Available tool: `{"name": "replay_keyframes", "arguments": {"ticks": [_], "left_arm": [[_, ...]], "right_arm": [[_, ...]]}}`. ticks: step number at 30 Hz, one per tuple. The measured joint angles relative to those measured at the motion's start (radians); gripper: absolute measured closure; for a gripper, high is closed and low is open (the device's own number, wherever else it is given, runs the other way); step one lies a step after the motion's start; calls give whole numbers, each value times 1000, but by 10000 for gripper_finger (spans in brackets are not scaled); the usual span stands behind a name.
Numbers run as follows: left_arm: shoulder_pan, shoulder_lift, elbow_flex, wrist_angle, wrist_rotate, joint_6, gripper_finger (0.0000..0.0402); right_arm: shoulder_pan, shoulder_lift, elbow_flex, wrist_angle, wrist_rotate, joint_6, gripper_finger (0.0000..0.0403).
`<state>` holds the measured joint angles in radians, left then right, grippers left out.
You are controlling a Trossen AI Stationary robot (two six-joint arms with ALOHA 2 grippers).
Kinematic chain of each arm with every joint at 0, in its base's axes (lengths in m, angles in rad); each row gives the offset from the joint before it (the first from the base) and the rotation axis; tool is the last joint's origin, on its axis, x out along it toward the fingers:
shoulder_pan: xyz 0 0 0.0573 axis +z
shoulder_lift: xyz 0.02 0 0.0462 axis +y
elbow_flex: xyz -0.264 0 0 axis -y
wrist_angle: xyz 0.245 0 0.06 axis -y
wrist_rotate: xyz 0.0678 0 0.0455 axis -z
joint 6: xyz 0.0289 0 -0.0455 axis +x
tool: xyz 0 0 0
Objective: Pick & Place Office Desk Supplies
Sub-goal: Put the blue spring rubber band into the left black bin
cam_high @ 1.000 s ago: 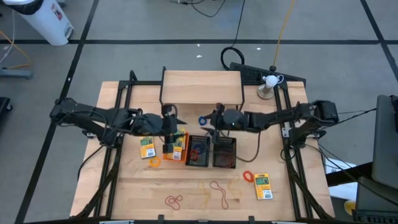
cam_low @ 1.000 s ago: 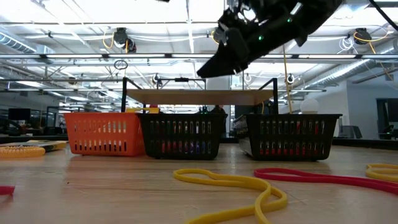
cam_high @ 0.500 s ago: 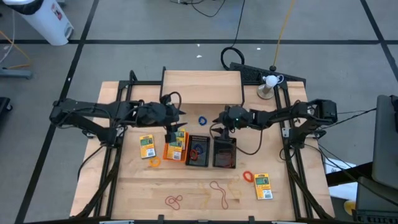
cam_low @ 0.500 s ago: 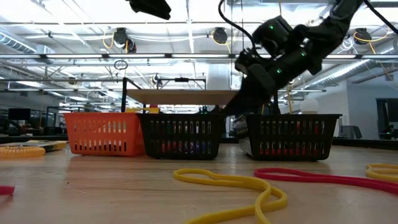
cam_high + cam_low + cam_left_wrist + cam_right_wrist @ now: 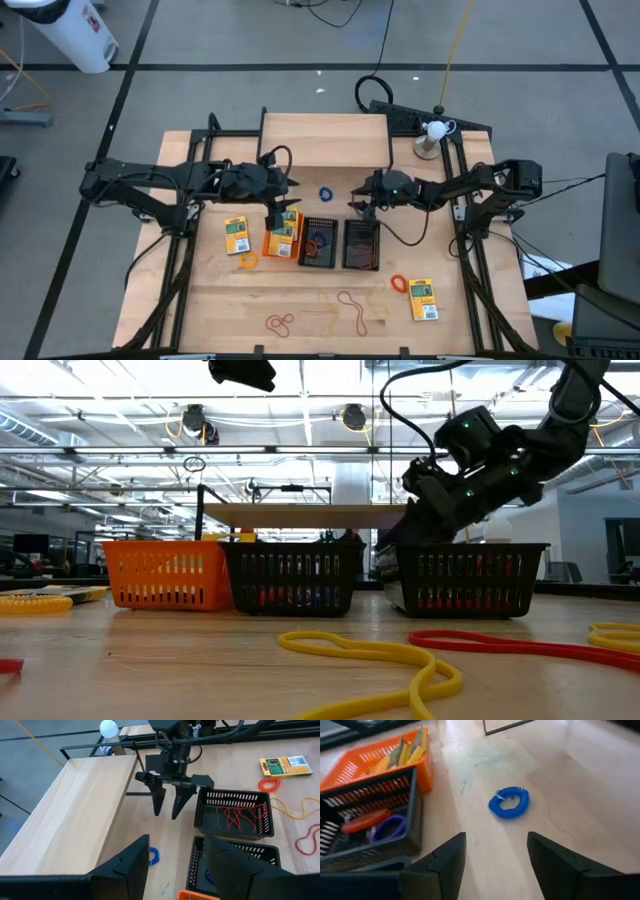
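The table [image 5: 210,310] is pale wood planks, framed in black rails, on a grey floor crossed by dark lines. A low wooden shelf [image 5: 324,140] sits at the table's 12 o'clock edge, with a white ball on a stand [image 5: 434,130] at about 1 o'clock and a black cable looping off behind it. A white canister [image 5: 68,32] stands on the floor far off at 10 o'clock. Across the table the low view shows an open hall with ceiling trusses, strip lights and hanging cables.

Three bins stand side by side at the table's centre: the orange bin [image 5: 283,236] holding yellow-and-green packs, the middle bin [image 5: 320,243] with red and purple bands, and the right bin [image 5: 361,245] with red bands. A blue coil [image 5: 326,193] lies between shelf and bins. One pack [image 5: 237,235] lies at 9 o'clock of the orange bin with an orange band [image 5: 248,261] just beside it; another pack [image 5: 423,299] lies at 4 o'clock with a red band [image 5: 399,284] near it. Red, tan and yellow loops [image 5: 345,310] are strewn toward 6 o'clock.

The left gripper [image 5: 274,206] hangs over the orange bin's far end, fingers spread, holding nothing. The right gripper [image 5: 167,810] hovers just beyond the right bin, at 3 o'clock of the coil, fingers apart and empty.
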<state>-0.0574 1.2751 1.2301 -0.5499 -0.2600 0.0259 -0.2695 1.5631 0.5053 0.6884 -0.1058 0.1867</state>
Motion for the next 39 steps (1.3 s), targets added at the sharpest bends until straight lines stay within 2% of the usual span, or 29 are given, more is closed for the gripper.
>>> {"name": "replay_keyframes", "arguments": {"ticks": [15,25,30,39], "left_arm": [[0,0,0,5,-2,2,215],[0,0,0,5,-2,1,215],[0,0,0,5,-2,-2,215],[0,0,0,5,-2,-9,215]], "right_arm": [[-9,0,-2,11,-30,29,207],[2,68,-1,36,-55,-68,207],[3,112,0,109,-59,-96,207],[-4,119,0,170,-189,-128,207]]}}
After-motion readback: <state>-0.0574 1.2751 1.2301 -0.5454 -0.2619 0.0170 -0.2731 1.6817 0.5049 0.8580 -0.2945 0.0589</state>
